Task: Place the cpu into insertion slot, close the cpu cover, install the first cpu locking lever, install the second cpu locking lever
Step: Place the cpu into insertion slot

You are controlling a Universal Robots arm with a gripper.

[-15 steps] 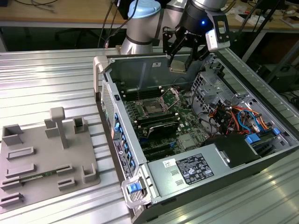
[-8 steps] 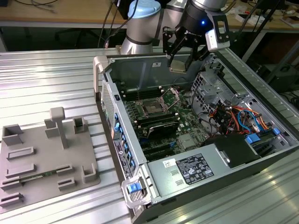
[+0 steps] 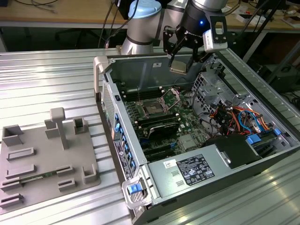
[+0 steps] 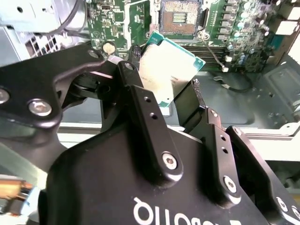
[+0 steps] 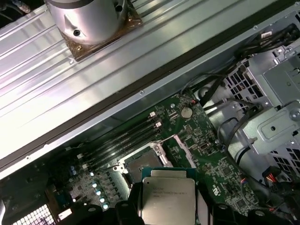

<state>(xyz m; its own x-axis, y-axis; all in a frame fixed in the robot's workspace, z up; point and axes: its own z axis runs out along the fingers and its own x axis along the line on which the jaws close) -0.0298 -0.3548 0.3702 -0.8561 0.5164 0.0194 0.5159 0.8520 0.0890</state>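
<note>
While tool [image 3: 179, 62] grips cpu [image 3: 179, 67], arm [image 3: 143, 26] hangs abv insertion slot [image 3: 153, 108]

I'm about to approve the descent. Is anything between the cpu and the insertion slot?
Nothing visible does. The gripper holds the cpu above the open case. The insertion slot lies bare on the board, its contacts exposed, and the cpu cover appears swung up beside it.

Robotics lab: ribbed alu bench [image 3: 47, 79], opened PC case [image 3: 140, 68], cabled desks [image 3: 56, 11] behind.
</note>
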